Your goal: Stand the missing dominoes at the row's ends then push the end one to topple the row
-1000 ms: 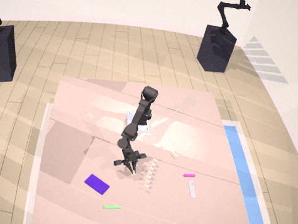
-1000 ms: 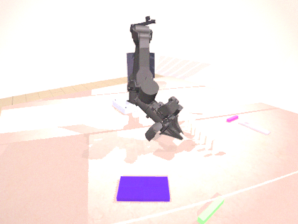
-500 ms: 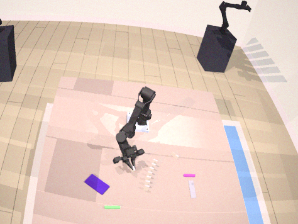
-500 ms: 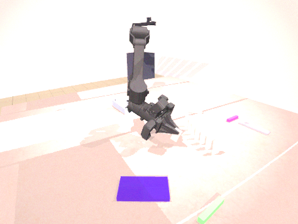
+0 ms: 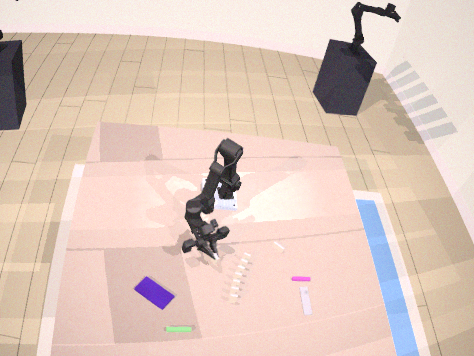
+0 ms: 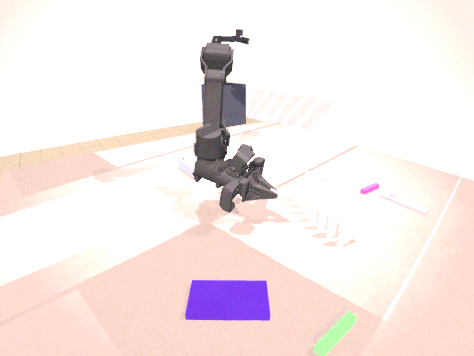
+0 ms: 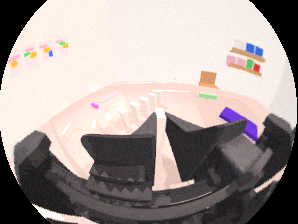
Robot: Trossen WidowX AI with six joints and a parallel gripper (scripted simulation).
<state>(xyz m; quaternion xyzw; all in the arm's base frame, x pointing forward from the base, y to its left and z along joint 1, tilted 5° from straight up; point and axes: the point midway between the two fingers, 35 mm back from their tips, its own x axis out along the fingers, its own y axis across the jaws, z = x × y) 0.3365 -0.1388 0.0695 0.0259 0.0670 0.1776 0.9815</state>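
Note:
A row of several pale dominoes (image 5: 239,278) (image 6: 320,220) (image 7: 124,115) stands on the pinkish table (image 5: 125,210), running from the middle toward the front. My gripper (image 5: 213,253) (image 6: 270,192) (image 7: 158,115) is low over the table, just left of the row's far end. It is shut on a pale domino, whose end (image 5: 216,256) shows at the fingertips and as a pale strip (image 7: 168,157) between the fingers in the wrist view. Another pale domino (image 5: 278,246) lies flat to the right of the row's far end.
A purple flat card (image 5: 154,292) (image 6: 227,299) and a green bar (image 5: 178,329) (image 6: 335,331) lie front left. A magenta bar (image 5: 300,278) (image 6: 369,188) and a pale bar (image 5: 305,300) (image 6: 404,202) lie right of the row. A blue strip (image 5: 385,270) edges the table's right side.

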